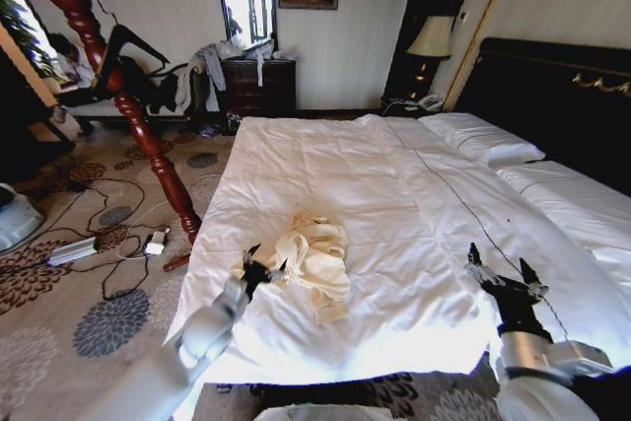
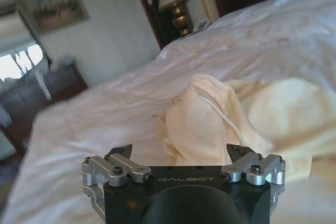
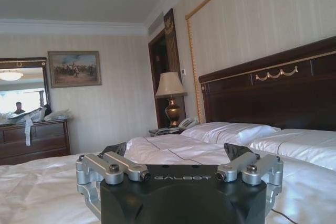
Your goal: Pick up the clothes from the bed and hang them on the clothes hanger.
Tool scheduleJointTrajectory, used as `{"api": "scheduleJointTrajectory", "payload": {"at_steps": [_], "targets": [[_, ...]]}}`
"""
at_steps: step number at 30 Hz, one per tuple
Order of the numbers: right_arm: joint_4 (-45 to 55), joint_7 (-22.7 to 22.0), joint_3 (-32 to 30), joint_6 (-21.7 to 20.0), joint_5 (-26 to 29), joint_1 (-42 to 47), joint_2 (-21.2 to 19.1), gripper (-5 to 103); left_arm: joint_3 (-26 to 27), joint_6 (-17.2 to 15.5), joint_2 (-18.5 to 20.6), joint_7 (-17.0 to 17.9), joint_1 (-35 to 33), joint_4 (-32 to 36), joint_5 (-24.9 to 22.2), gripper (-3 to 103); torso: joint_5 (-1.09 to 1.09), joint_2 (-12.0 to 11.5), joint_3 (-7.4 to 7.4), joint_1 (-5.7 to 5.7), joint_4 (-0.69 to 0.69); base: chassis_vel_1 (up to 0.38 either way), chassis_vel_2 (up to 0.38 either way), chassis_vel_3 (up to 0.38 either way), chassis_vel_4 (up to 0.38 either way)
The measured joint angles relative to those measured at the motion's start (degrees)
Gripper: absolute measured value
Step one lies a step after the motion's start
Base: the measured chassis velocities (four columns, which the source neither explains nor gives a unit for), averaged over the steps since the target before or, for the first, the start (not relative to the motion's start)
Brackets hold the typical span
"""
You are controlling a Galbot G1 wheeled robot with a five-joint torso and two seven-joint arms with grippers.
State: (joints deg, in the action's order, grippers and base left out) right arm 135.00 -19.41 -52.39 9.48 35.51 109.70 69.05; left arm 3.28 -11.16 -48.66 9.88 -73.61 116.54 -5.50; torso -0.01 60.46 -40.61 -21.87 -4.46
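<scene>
The clothes (image 1: 317, 257), a cream shirt, lie crumpled on the white bed (image 1: 394, 175) near its foot. My left gripper (image 1: 260, 269) stands open just above the duvet at the shirt's left edge. In the left wrist view its gripper (image 2: 181, 151) is open with the shirt (image 2: 210, 119) right in front of the fingers, nothing held. My right gripper (image 1: 503, 273) hovers open over the bed's right part, well away from the shirt, and the right wrist view shows this gripper (image 3: 176, 149) empty above the duvet (image 3: 31, 187). A black clothes hanger (image 1: 138, 43) hangs on the wooden stand at the upper left.
A red-brown coat stand (image 1: 148, 135) leans beside the bed's left edge. Cables and a power strip (image 1: 74, 250) lie on the carpet. A dresser (image 1: 258, 86) with garments stands at the far wall. Pillows (image 1: 483, 138), the dark headboard (image 1: 562, 96) and a lamp (image 1: 431, 38) are at the right.
</scene>
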Motion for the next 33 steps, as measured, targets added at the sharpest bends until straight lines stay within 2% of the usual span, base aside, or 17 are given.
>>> {"api": "scheduleJointTrajectory", "payload": {"at_steps": [5,10,15,19,22,27,31,33], "targets": [[0.37,0.02,0.43,0.09,-1.03,0.59,1.3,100,-0.88,2.84,-3.41,1.26,-0.9,-2.96,6.49,100,0.0,0.0,0.0,0.0,-0.01,0.0,0.0,0.0,0.0],[1.1,0.04,-0.19,0.24,-1.32,1.44,1.68,100,-3.41,4.48,-5.45,2.28,0.6,-5.25,9.58,100,0.0,0.0,0.0,0.0,-0.02,0.0,0.0,0.0,0.0],[1.62,0.02,-0.71,0.29,-1.39,2.05,2.15,100,-4.46,4.45,-7.45,4.76,2.95,-7.66,13.45,100,0.0,0.0,0.0,0.0,-0.01,0.0,0.0,0.0,0.0],[1.72,0.0,-0.75,0.3,-1.57,2.25,2.62,100,-5.17,2.41,-8.33,6.33,5.51,-9.24,13.59,100,0.01,0.0,0.0,0.0,-0.01,0.0,0.0,0.0,0.0],[1.78,-0.09,-0.73,0.3,-1.59,2.31,2.97,100,-6.68,2.19,-8.53,5.04,8.62,-11.04,10.32,100,0.01,0.0,0.0,-0.01,-0.01,0.0,0.0,0.0,0.0],[1.78,-0.15,-0.73,0.28,-1.63,2.29,3.24,100,-8.18,2.03,-8.49,4.02,9.61,-11.21,7.98,100,0.01,0.0,-0.01,0.0,-0.01,0.0,0.0,0.0,0.0],[1.79,-0.23,-0.92,0.26,-1.66,2.35,3.47,100,-8.89,2.31,-8.06,3.75,8.79,-10.36,10.3,100,0.0,0.0,0.0,0.0,-0.01,0.0,0.0,0.0,0.0],[1.78,-0.33,-1.29,0.26,-1.57,2.42,3.47,100,-8.38,2.71,-7.41,4.7,6.99,-9.39,13.36,100,0.0,0.0,0.0,0.0,-0.02,0.0,0.0,0.0,0.0]]}}
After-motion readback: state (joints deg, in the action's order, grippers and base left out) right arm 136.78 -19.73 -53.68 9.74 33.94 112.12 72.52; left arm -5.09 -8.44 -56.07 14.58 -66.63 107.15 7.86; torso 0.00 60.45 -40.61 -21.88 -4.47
